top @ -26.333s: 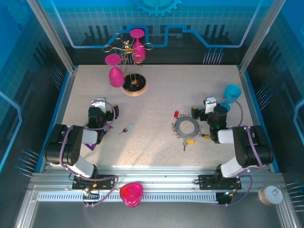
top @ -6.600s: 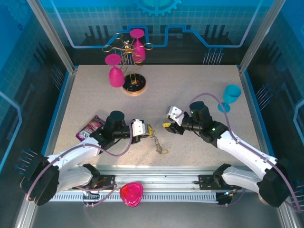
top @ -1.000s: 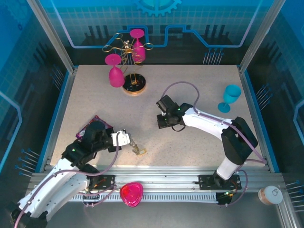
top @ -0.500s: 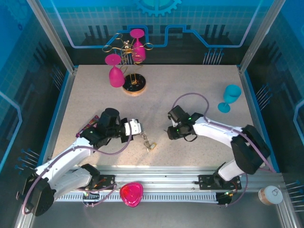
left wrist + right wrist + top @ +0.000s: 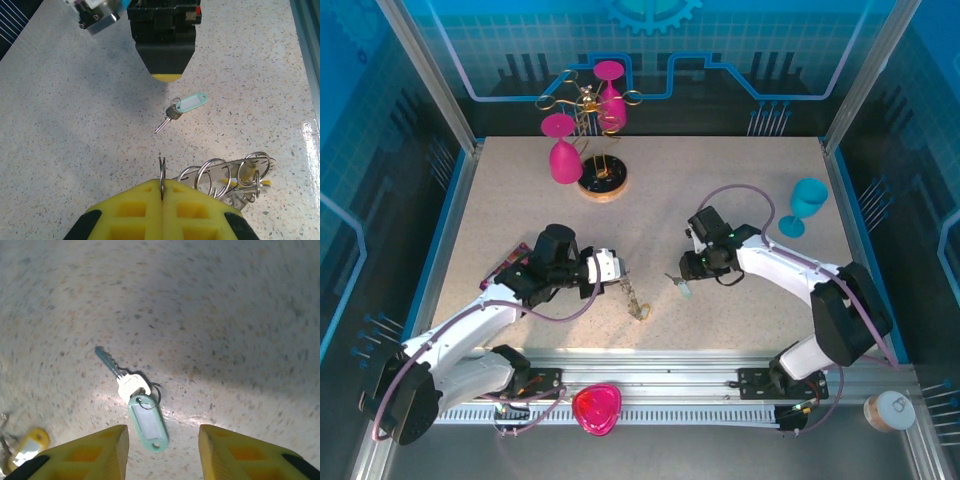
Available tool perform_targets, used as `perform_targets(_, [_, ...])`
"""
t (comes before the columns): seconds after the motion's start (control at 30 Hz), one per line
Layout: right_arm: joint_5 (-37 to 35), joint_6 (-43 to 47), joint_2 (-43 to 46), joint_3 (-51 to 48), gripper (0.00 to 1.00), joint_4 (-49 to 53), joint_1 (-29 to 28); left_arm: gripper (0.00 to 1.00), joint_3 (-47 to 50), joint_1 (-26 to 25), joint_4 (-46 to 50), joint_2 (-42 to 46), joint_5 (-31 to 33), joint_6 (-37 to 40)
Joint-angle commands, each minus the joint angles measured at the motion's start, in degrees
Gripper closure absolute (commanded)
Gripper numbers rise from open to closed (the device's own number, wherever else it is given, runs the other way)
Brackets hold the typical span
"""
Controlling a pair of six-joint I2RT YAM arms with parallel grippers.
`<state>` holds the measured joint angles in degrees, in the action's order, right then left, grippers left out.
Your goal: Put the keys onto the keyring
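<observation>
The left gripper is clenched on the keyring. In the left wrist view its yellow pads are pressed together, and one thin wire loop of the keyring stands upright in the seam between them. The rest of the keyring, a flat grey plate with silver loops, stretches to the right of the pads, low over the table. It seems to rest on the surface with its far end, but the view is not clear enough to be sure.

The right gripper is released. In its own camera the two yellow fingers are apart and nothing is between them. The teal key lies flat on the table just ahead of the gap. Its blade points away to the upper left and its teal tag lies toward the fingers (a small split ring joins the two). From above, this key is just beside the tip of the right gripper, and the keyring is near it on the left, not touching. In the lower left corner of the right wrist view there is a blurred yellow tag.
</observation>
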<state>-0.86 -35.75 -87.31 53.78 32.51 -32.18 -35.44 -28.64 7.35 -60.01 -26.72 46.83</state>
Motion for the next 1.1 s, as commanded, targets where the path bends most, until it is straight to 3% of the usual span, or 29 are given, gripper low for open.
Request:
perform_targets(0.0, [2.32, -21.63, 0.48, -2.97, 0.58, -2.28, -0.18, 1.0, 1.63, 0.27, -3.13, 1.2, -2.93, 0.53])
perform_targets(0.13, [3.43, -29.73, -0.48, -5.35, 0.6, -10.38, -2.06, 1.0, 2.66, 0.26, -4.18, 1.56, -3.29, 0.69])
perform_targets(0.53, [1.69, -27.36, -5.36, -4.44, 0.64, -10.75, -2.36, 1.0, 3.53, 0.3, -5.3, 2.92, -4.1, 0.43])
perform_targets(1.07, [2.63, -25.53, -7.79, -3.75, 0.79, -13.09, -2.1, 1.0, 3.54, 0.26, -5.32, 2.84, -4.0, 0.62])
